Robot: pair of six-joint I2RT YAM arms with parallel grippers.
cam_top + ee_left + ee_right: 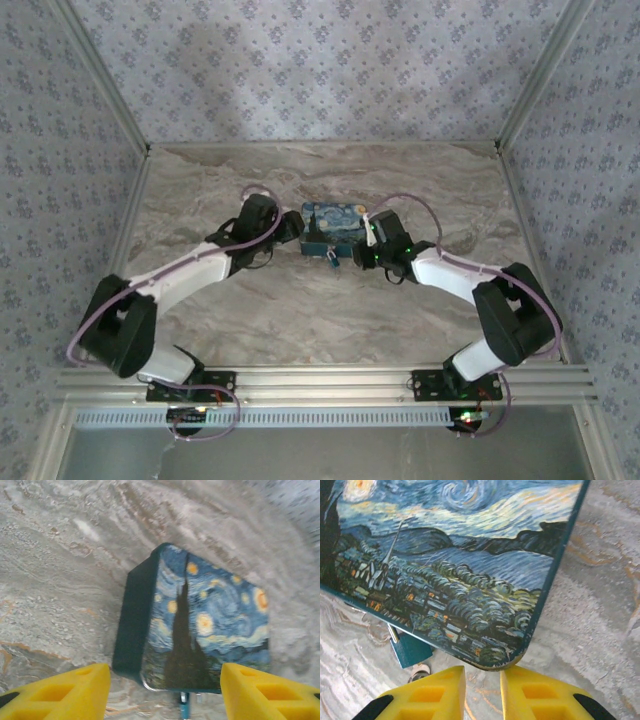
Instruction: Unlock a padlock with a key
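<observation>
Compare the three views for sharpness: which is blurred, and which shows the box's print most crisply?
Left wrist: soft throughout, box and table smeared. Right wrist: crispest, print's brushstrokes distinct, padlock clear below the box edge. Top external: evenly lit, padlock too small for detail.

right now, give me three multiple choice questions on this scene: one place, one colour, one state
1. Where is the padlock relative to the box? A on its lid B at its near edge C by the far wall
2. What colour are the left gripper's fingers? A yellow B red C white
3. The left gripper is: A shut on the padlock B shut on the box C open
Answers: 1 B, it sits right at the box's near side; 2 A, both show yellow in the left wrist view; 3 C, its fingers stand wide apart, gripping nothing.
</observation>
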